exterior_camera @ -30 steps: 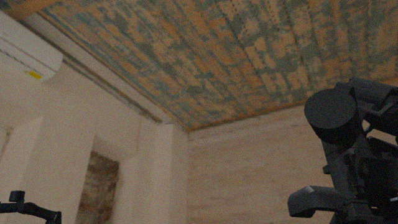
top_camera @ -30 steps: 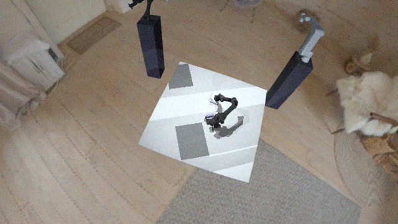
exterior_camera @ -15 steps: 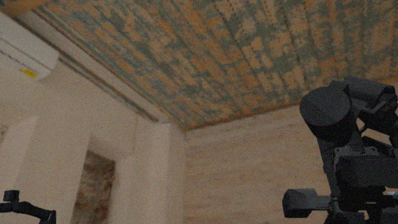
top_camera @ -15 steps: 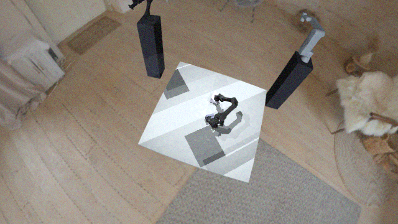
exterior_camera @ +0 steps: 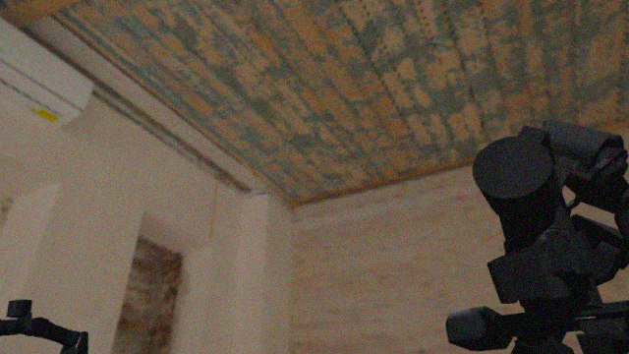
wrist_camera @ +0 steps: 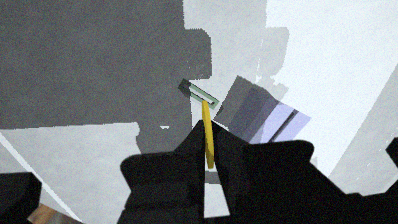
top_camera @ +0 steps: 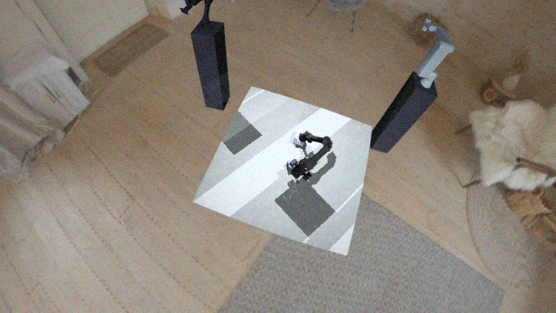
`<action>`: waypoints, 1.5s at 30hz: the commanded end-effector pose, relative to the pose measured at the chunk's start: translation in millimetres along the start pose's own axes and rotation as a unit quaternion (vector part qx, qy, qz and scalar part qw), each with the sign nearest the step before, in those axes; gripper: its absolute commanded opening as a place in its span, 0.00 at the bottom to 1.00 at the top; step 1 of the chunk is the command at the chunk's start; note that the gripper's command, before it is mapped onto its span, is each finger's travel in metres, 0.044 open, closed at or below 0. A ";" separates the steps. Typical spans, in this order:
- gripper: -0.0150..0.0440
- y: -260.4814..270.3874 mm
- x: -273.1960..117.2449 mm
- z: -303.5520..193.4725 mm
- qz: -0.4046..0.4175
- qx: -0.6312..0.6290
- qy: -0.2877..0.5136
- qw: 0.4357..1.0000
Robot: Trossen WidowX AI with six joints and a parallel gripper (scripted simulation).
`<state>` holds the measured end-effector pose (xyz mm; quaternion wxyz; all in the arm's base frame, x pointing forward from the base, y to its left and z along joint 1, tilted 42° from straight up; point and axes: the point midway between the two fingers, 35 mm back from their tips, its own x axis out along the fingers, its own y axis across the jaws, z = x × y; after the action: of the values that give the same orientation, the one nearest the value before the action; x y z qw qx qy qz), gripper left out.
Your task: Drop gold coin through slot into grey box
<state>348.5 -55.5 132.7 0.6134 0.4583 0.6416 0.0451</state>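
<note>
In the wrist view my gripper (wrist_camera: 204,123) is shut on the thin gold coin (wrist_camera: 208,146), held edge-on and upright between the dark fingers. The small dark-green holder (wrist_camera: 199,95) lies on the table just beyond the coin's top edge and is empty. The grey box (wrist_camera: 252,115), with a pale lilac lid and a dark narrow slot (wrist_camera: 283,125), sits just right of the holder. In the top view the black arm (top_camera: 319,149) bends over the middle of the white table, with the box a small pale spot (top_camera: 298,141) beside it. Coin and holder are too small to make out there.
Two dark pillars stand at the table's far-left corner (top_camera: 211,65) and far-right corner (top_camera: 404,113). Dark grey patches (top_camera: 304,209) (top_camera: 241,135) mark the table top. The exterior view shows only ceiling, walls and part of the arm (exterior_camera: 541,236).
</note>
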 end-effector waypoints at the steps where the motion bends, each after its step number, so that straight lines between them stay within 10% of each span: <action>1: 0.25 -0.8 -0.8 -0.4 -0.003 0.060 -0.001 0.998; 12: 0.25 -1.1 -1.0 -0.5 -0.003 0.236 -0.001 0.972; 45: 0.25 -67.3 -3.9 -27.6 -0.010 0.244 -0.004 0.970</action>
<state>295.9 -80.3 102.7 0.4815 0.5902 0.6368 -0.1200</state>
